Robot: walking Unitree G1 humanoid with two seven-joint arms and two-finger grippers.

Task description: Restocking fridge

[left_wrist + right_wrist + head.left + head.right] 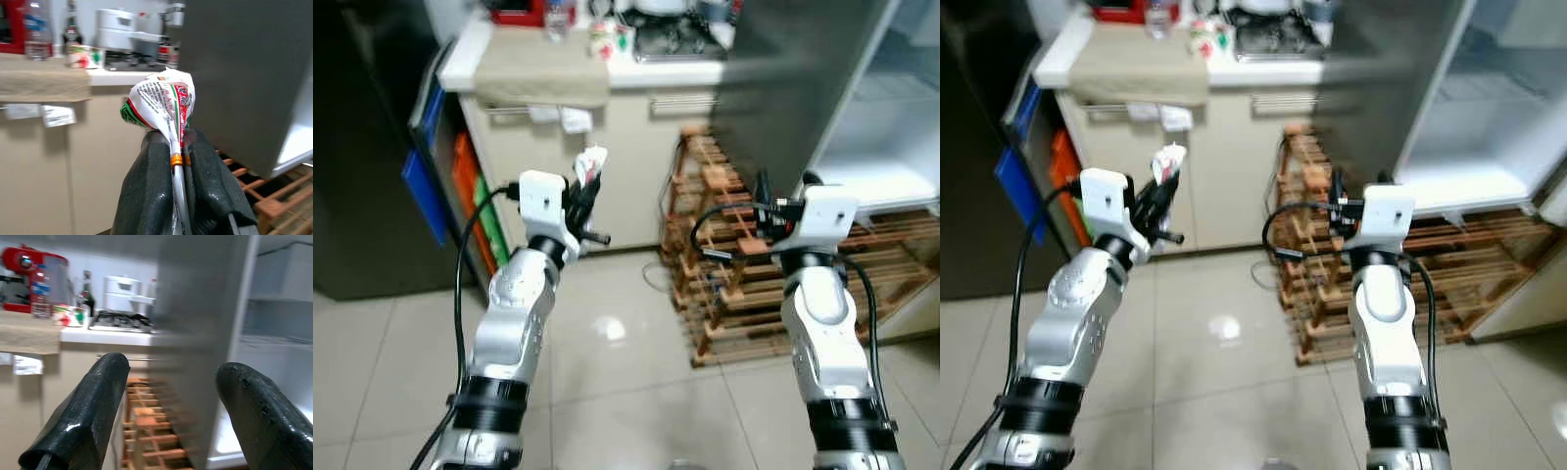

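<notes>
Fridge point(862, 117) is seen w/ door open, shelves bare, ahead right. Right gripper point(171, 406) is spread wide, empty. Left gripper point(178, 196) is pinched on a small packet point(164, 105), held mid-air: white crinkly wrapper w/ red/green print, judged light, soft, crushable; best gripped by its gathered neck, 1 pinch

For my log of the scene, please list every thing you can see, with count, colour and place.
packet: one, white with red and green print, pinched in the left hand
fridge door: one, grey, open, right of the counter
wooden rack: one, brown, on the floor below the fridge
counter: one, white top, beige front, straight ahead
stove: one, dark, on the counter
left hand: shut on packet
right hand: open, empty
</notes>
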